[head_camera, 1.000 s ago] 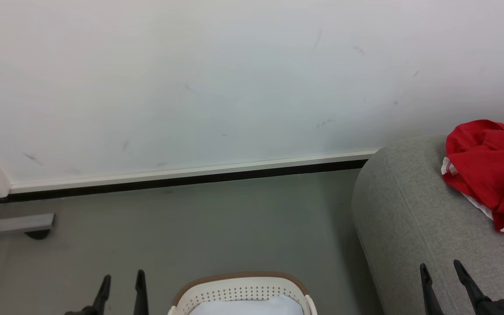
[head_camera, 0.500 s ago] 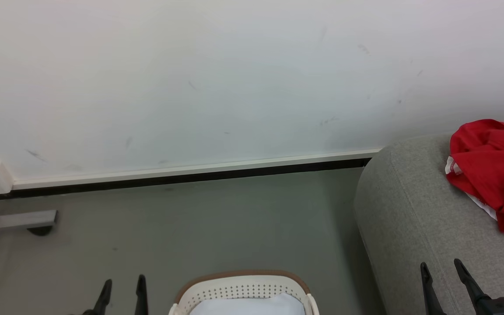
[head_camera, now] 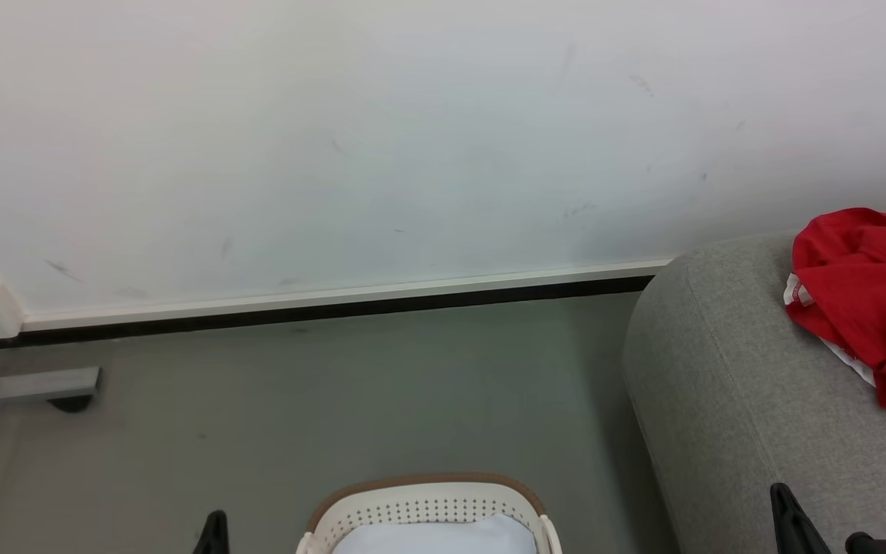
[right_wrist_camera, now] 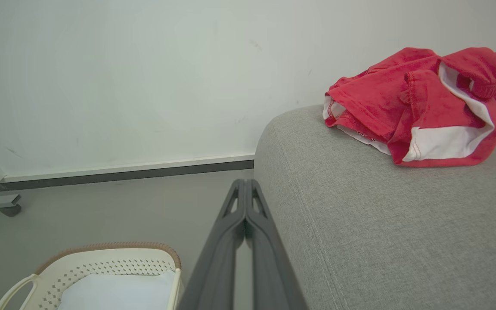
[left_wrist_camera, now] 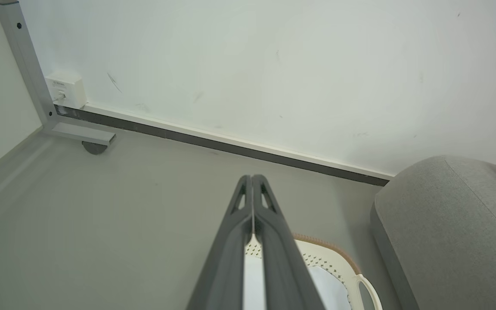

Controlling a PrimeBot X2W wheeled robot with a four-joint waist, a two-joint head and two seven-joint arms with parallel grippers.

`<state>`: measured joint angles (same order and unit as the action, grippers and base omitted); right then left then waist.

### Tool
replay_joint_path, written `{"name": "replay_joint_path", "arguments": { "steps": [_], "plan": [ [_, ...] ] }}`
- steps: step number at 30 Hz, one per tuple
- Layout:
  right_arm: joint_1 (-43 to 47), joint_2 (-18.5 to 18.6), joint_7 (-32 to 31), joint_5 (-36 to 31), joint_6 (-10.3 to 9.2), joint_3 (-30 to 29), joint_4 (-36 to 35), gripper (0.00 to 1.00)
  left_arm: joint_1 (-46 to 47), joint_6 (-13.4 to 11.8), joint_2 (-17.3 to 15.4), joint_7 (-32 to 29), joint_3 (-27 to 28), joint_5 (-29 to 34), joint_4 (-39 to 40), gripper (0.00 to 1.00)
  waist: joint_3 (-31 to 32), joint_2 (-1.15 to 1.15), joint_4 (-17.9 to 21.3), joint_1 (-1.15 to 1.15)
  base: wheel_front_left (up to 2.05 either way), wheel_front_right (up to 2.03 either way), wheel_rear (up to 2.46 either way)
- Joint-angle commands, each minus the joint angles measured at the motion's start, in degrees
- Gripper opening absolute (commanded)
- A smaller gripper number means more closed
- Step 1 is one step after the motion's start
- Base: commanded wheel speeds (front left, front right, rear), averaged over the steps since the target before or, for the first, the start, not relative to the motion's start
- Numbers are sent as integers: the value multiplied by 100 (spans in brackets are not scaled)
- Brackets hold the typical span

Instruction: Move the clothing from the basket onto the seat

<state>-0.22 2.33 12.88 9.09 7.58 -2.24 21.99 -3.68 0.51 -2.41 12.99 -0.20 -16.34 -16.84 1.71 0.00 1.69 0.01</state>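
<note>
On the grey seat [head_camera: 735,400], well apart from the basket [head_camera: 428,486] on the floor, lies the red clothing [right_wrist_camera: 420,107], while the left end effector [left_wrist_camera: 252,181] and right end effector [right_wrist_camera: 244,183] are both pinched shut and empty, so any garment hidden beneath the basket's white lining [head_camera: 435,538] could be missed.

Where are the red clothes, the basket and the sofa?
red clothes [right_wrist_camera: 385,97]: right wrist view, crumpled red middle.
basket [right_wrist_camera: 114,265]: right wrist view, holey white back wall.
sofa [right_wrist_camera: 381,228]: right wrist view, bare grey top.
</note>
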Motion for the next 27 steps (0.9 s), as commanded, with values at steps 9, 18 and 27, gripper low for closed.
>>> {"name": "replay_joint_path", "arguments": {
  "steps": [9,18,27],
  "plan": [
    [-175,45,-227,1205,-2,-45,-235,0,234,102,-26,-245,98,-1103,128,0,-15,0,-14,0,0,0,0],
    [-226,49,-437,2126,-3,-85,-327,0,332,181,-31,-455,164,-1946,163,0,-29,0,-27,0,0,0,0],
    [-289,53,-637,2956,-4,-129,-394,0,428,251,-35,-656,233,-2707,184,0,-43,0,-39,0,0,0,0]
  ]
}}
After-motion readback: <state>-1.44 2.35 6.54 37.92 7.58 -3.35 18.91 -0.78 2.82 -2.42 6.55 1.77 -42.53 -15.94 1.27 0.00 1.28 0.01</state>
